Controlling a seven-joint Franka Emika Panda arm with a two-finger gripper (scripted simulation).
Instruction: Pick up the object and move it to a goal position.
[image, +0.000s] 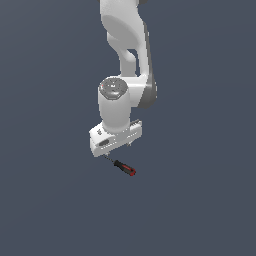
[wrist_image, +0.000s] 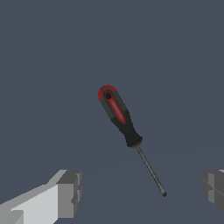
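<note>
The object is a small screwdriver (image: 124, 167) with a black-and-red handle and a thin dark shaft. It lies on the dark grey floor just below my white gripper (image: 119, 150). Its shaft tip points under the hand, and its handle reaches toward the exterior view's right. In the wrist view the screwdriver (wrist_image: 124, 119) lies slanted. My gripper (wrist_image: 142, 191) is open, with one grey fingertip (wrist_image: 70, 192) on each side of the picture. The shaft tip sits between the two fingers without touching them. Nothing is held.
A plain dark grey floor (image: 45, 200) fills both views. The white arm (image: 125, 40) rises above the hand. No other objects show.
</note>
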